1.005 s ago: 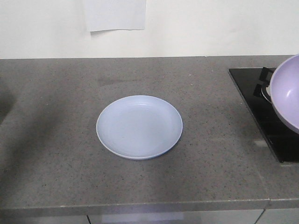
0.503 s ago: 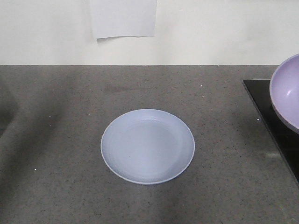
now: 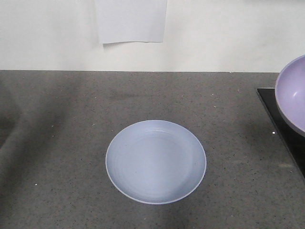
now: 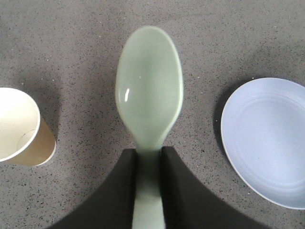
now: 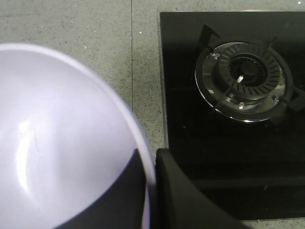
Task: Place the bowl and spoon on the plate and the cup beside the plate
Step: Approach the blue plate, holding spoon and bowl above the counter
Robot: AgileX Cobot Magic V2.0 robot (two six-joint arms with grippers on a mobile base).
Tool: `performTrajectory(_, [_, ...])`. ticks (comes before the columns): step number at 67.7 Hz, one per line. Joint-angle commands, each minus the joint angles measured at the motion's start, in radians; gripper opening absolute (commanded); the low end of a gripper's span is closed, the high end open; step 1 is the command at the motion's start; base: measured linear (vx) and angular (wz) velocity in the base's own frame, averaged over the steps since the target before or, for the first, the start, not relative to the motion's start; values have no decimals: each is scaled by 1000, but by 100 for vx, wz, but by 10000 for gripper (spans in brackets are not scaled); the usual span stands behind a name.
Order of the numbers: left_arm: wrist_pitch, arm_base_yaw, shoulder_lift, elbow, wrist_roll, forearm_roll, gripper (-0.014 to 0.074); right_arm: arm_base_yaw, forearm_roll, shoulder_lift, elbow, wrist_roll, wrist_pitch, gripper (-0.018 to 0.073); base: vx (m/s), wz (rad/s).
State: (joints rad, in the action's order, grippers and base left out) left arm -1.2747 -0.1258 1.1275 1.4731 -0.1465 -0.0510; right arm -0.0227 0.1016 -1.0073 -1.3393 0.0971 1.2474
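Left wrist view, far left: cup (image 4: pixel 19 126) stands on the grey speckled counter (image 4: pixel 71 47), white inside visible, partly cut by the frame edge. Centre: left gripper (image 4: pixel 148 155) has its two black fingers pressed onto the handle of the spoon (image 4: pixel 149 90), one on each side. The scoop points away from the camera, hollow side up. Spoon lies between cup and plate (image 4: pixel 269 140) in this view, apart from both; cannot tell its height over the counter. Plate is flat on the counter at right, holding nothing, with its right part out of frame. Front view: white paper (image 3: pixel 131 21) on the wall above the counter, left of centre. Plate sits alone mid-counter, low in frame. Neither arm shows here. At the right edge the bowl (image 3: pixel 293 95) appears tilted, inside facing the camera, only its left part in frame. It hangs in front of the near-left corner of the black cooktop (image 3: pixel 286 129), well apart from the plate. Right wrist view: bowl fills the left half. Right gripper (image 5: pixel 148 157) pinches the bowl's rim, one finger inside the wall and one outside. Under the bowl is counter. To the right is the cooktop, with a round burner (image 5: pixel 245 81) and its pan supports at upper right.
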Motion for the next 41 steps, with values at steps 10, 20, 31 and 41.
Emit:
performTrajectory(10, [24,-5,-16,20,1,-9,-6,7,12,13,-26,-6,-61,-11,3,1])
performTrajectory(20, [24,-5,-16,20,1,-9,-6,7,12,13,-26,-6,-61,-11,0,0])
performTrajectory(31, [24,-5,-16,20,1,-9,-6,7,12,13,-26,-6,-61,-11,0,0])
performTrajectory(41, [24,-5,-16,20,1,-9,-6,7,12,13,-26,-6,-61,-11,0,0])
